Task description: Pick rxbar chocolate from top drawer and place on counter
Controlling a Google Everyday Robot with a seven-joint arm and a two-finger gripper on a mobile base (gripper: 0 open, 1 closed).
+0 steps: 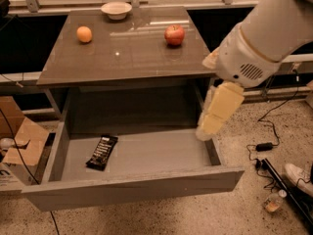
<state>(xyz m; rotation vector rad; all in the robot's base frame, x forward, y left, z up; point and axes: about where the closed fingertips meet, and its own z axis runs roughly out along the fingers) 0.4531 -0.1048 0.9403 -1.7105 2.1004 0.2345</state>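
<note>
rxbar chocolate lies left in top drawer; gripper at right wall, open/shut can't tell. Approach step; next: reach left & down.

I see the rxbar chocolate lying left in the top drawer, below the counter. My gripper hangs over its right wall.
</note>
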